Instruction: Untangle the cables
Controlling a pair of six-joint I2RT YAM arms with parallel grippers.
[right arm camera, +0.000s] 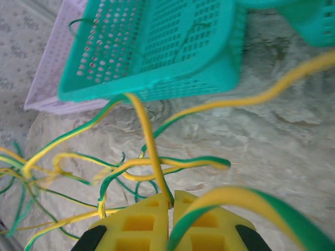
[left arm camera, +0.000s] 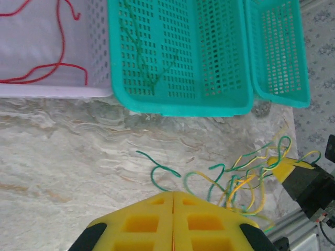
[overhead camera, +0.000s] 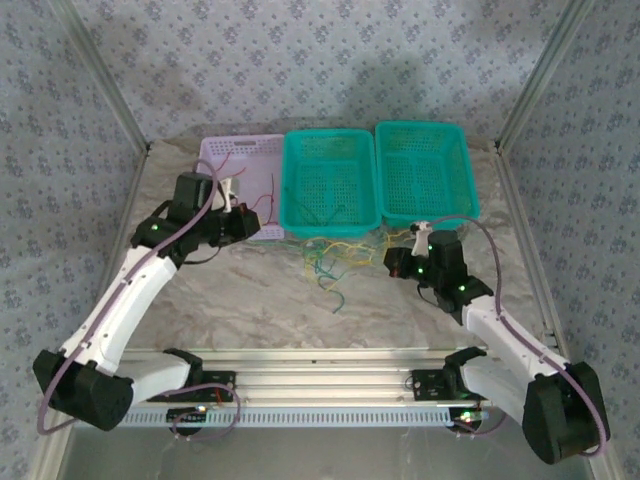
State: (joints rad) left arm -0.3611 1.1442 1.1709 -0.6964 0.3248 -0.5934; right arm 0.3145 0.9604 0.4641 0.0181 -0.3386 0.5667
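The cables point(overhead camera: 330, 255) lie in a loose green and yellow tangle on the table point(overhead camera: 250, 300). They sit just in front of the middle basket point(overhead camera: 292, 180), one of three lined up along the far edge. A few strands trail from the tangle toward the near edge.

The right tool point(right arm camera: 170, 197) is clenched on a yellow cable point(right arm camera: 149, 136). This cable rises from between its fingers toward the front wall of the middle basket. Other yellow and green strands loop across the table around it, and one blurred yellow-and-green strand crosses close to the right wrist camera.

The left tool point(left arm camera: 172, 201) is clenched, its fingers pressed together with nothing visible between them. It hangs over bare table to the left of the tangle, in front of the lavender basket point(overhead camera: 225, 150).

A red cable point(left arm camera: 57, 65) lies inside the lavender basket at the far left. A green cable point(left arm camera: 152, 68) lies on the floor of the middle basket. The right basket point(overhead camera: 425, 127) stands beside it.
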